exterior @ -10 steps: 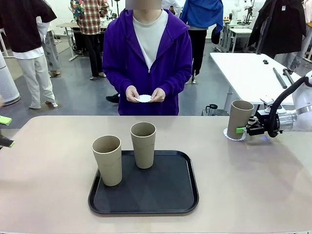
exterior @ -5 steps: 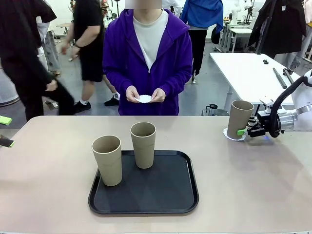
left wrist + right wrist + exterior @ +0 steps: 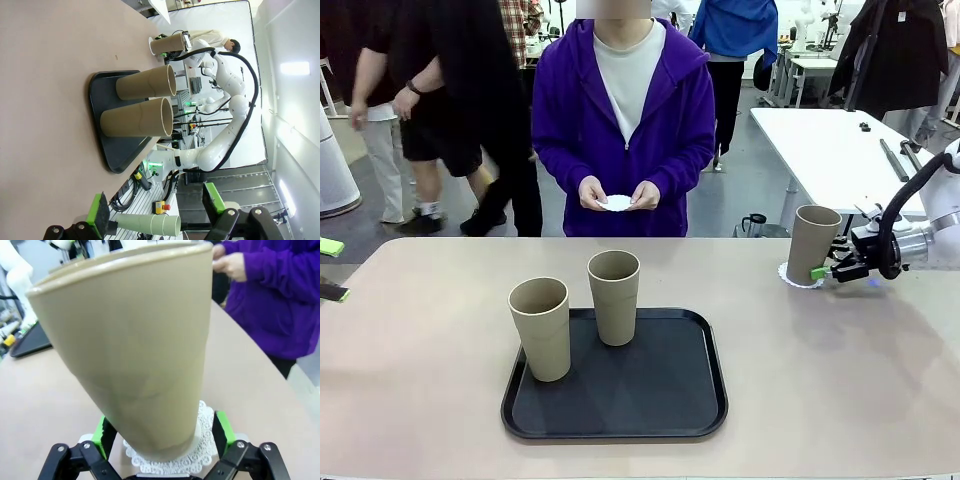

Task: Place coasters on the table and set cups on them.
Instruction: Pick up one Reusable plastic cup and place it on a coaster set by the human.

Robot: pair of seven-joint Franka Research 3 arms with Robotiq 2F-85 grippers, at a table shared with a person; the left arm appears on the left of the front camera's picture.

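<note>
One cup [image 3: 813,243] stands upright at the far right of the surface [image 3: 840,380], long axis vertical, mouth up and narrow base down, set on a lacy white coaster [image 3: 790,277] whose scalloped edge shows around its foot. The right arm comes in low from the right edge, its wrist held level, and the right gripper [image 3: 823,270] points left at the cup's lower part. In the right wrist view the fingers [image 3: 223,432] are spread to either side of the cup's base, released, with a gap visible on at least one side. The two other cups [image 3: 540,330] [image 3: 614,297] stand upright, mouths up, in the far left part of a black tray [image 3: 650,415] near the middle of the surface, one a little nearer and further left than the other. At the far side a person in a purple jacket holds another coaster [image 3: 617,202] flat between both hands [image 3: 642,195] at waist height. The left gripper [image 3: 332,270] shows at the left edge, its green tips one above the other and pointing right. In the left wrist view its fingers [image 3: 101,216] are spread wide, grasping nothing.
</note>
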